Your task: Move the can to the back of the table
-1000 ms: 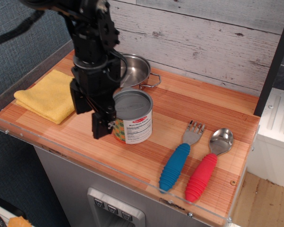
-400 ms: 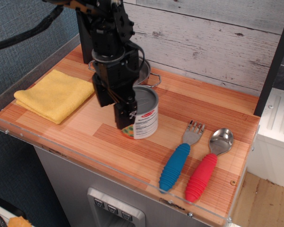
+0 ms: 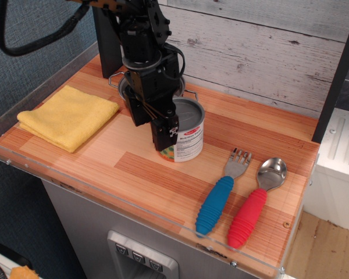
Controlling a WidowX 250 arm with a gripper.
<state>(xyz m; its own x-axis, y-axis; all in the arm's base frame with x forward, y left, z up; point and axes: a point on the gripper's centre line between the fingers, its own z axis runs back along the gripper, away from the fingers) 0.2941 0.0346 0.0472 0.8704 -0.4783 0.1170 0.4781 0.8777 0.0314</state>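
Note:
The can [image 3: 190,139], with a grey lid and a white label with a red logo, stands upright on the striped wooden table [image 3: 134,174], near the middle and a little toward the back. My black gripper [image 3: 172,123] comes down on the can's left side. One finger [image 3: 162,133] presses against the can's front-left wall; the other finger is hidden behind the gripper body. The gripper appears shut on the can's rim.
A steel pot [image 3: 188,93] stands just behind the gripper, mostly hidden by the arm. A folded yellow cloth [image 3: 67,116] lies at the left. A blue-handled fork [image 3: 219,199] and a red-handled spoon [image 3: 251,210] lie at the front right. A plank wall [image 3: 262,52] backs the table.
The gripper and the can have moved together to the right and toward the back wall, from in front of the pot to beside it.

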